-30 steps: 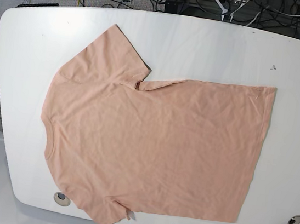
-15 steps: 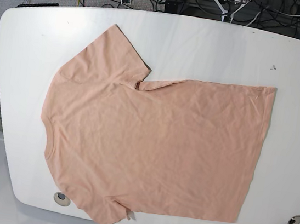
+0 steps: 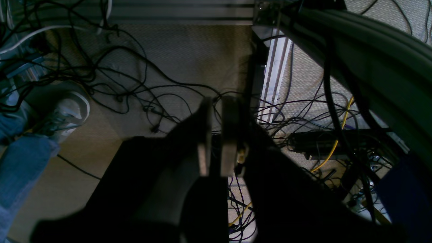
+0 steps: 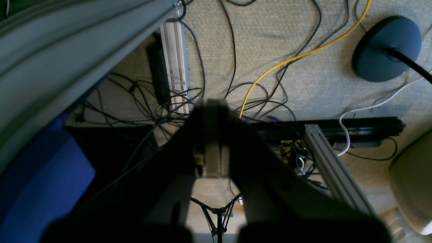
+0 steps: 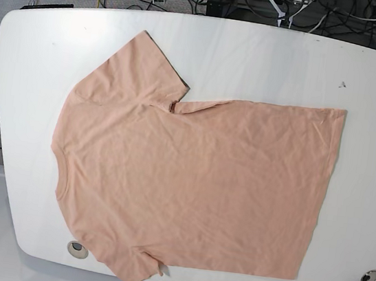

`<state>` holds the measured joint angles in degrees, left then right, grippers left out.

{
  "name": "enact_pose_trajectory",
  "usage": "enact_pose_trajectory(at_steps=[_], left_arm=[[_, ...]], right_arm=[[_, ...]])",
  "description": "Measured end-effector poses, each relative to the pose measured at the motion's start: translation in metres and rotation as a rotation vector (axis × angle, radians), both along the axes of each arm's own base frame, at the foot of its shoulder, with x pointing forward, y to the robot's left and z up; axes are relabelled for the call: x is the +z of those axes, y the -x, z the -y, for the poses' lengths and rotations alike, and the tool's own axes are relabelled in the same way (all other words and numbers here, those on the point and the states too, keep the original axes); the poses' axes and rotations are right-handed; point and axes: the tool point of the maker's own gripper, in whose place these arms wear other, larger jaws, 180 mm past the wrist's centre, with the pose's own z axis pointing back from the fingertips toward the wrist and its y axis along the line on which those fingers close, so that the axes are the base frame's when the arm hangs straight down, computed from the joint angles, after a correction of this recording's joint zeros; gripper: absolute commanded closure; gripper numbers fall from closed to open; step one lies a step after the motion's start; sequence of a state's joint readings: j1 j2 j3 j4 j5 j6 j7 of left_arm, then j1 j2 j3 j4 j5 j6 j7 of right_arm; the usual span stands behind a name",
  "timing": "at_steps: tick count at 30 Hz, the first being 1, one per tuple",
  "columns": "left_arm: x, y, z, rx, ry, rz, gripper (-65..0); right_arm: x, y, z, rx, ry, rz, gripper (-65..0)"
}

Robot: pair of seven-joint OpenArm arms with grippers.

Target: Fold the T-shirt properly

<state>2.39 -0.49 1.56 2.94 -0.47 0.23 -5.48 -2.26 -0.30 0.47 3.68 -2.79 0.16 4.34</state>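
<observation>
t-shirt (image 5: 189, 182) first: it lay spread flat and unfolded on the white desk (image 5: 269, 54), one garment only, plain side up with no print showing. going left to right in the base view, its neckline sat toward the desk's left edge, one sleeve (image 5: 139, 65) reached up toward the far-left corner, the other sleeve (image 5: 131, 266) spilled over the near edge by a round grommet hole (image 5: 77, 247), and the hem stopped short of the right edge.

i judged that folding had not begun; neither arm showed over the desk. i counted two claws, both off the desk and looking down at carpet and tangled cables. the right gripper (image 4: 212, 135) had its fingers pressed together on nothing. the left gripper (image 3: 216, 135) was nearly closed, with only a thin slit between its fingers, also empty.

my next move, as i saw it, called for bringing both arms over the desk, spreading the fingers, and pinching two points along one long side, probably the far sleeve and the far hem corner, to carry that side inward. the sleeve hanging over the near edge looked likely to drag.
</observation>
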Motion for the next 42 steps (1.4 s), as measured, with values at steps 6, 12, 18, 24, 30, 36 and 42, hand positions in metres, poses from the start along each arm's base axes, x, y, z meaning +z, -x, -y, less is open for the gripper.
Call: enact_pose_trajectory(at_steps=[6,12,18,24,30,36,42], left_arm=[[0.000,0.002,0.004,-0.003,0.006,-0.003,-2.7],[0.000,0.003,0.007,-0.003,0.011,-0.008,-2.8],[0.000,0.003,0.007,-0.004,0.011,-0.005,-2.7],[0.000,0.005,0.007,-0.003,0.011,-0.009,-3.0],[0.000,0.005,0.006,-0.005,0.009,-0.011,-2.9],[0.000,0.006,0.005,-0.009,0.007,-0.011,-2.9],[0.000,0.008,0.003,-0.012,0.001,-0.018,-3.1]], right_arm=[[0.000,-0.005,-0.001,-0.004,-0.004,0.025,0.0],[0.000,-0.011,0.000,-0.003,-0.004,0.040,0.0],[0.000,-0.012,0.000,-0.004,-0.004,0.039,0.0],[0.000,-0.011,0.000,-0.003,-0.003,0.038,0.0],[0.000,-0.011,0.001,-0.004,-0.001,0.038,0.0],[0.000,-0.015,-0.001,-0.004,-0.010,0.050,0.0],[0.000,-0.020,0.000,-0.004,-0.009,0.061,-0.1]])
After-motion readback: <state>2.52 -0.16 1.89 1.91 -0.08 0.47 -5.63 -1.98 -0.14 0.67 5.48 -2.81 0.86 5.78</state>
